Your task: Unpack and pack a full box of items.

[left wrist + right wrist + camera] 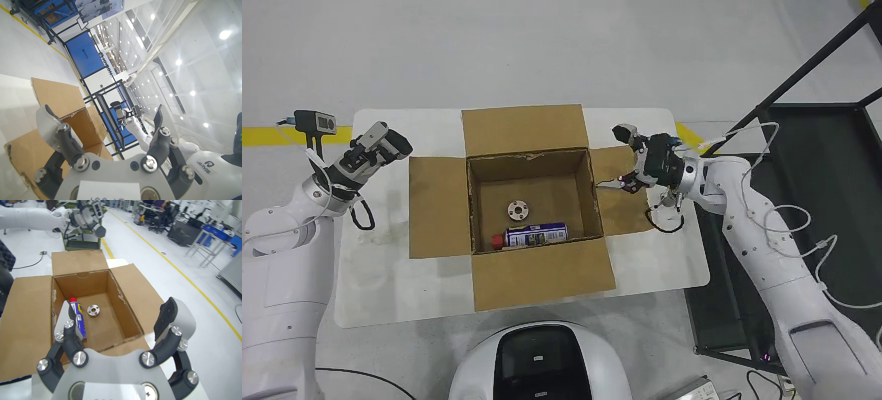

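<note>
Container: corrugated brown cardboard box [525, 130], flaps splayed, mid-tabletop [667, 262].
Contents: blue cylindrical spray can [535, 236], red-capped, lying along near wall; round metal flange [516, 210] just beside.
Hands: left hand [397, 145] and right hand [614, 160] spread wide, empty.

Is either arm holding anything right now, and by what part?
Nothing is held. Left gripper and right gripper both have open, empty jaws; the spray can lies in the box.

You've got pale floor [542, 50] with a yellow line [262, 134], black rack [842, 140] right of the table [382, 290], round ceiling lights [225, 34], probably desks [179, 235] far back.
</note>
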`<state>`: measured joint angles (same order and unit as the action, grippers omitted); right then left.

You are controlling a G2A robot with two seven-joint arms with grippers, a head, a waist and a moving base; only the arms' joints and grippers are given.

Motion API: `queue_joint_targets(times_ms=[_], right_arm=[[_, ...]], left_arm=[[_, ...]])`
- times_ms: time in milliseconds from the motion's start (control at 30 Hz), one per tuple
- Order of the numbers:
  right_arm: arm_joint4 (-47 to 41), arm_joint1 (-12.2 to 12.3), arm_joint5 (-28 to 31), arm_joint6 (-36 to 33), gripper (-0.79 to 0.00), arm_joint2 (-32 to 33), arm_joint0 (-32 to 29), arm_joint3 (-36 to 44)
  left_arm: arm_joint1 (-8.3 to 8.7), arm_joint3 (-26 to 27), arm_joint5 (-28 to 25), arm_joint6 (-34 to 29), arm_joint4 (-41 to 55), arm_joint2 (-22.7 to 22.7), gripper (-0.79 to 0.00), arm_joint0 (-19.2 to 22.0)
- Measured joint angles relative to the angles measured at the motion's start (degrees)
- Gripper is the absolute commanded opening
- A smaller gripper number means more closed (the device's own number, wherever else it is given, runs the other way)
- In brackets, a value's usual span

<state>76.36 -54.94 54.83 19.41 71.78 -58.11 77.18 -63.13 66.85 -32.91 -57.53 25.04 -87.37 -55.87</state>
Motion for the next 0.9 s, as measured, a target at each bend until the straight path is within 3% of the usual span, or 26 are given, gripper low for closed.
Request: queue_joint_targets(times_ms=[133, 233, 700, 900], right_arm=[[-6.83, 1.71, -2.32, -4.72, 0.000, 9.76, -10.13, 4.44], [-11.35, 2.25, -3.91, -9.06, 0.000, 13.70, -14.33, 7.54], [-11.37, 2.24, -4.07, -9.29, 0.000, 13.90, -14.40, 7.50], [-13.24, 2.83, -6.13, -10.03, 0.000, 18.50, -16.37, -0.11]], left_arm=[[0.00, 0.00, 0.00, 0.00, 0.00, 0.00, 0.000, 0.00], [0.00, 0.00, 0.00, 0.00, 0.00, 0.00, 0.000, 0.00], [0.00, 0.00, 0.00, 0.00, 0.00, 0.00, 0.000, 0.00], [0.00, 0.00, 0.00, 0.00, 0.00, 0.00, 0.000, 0.00]])
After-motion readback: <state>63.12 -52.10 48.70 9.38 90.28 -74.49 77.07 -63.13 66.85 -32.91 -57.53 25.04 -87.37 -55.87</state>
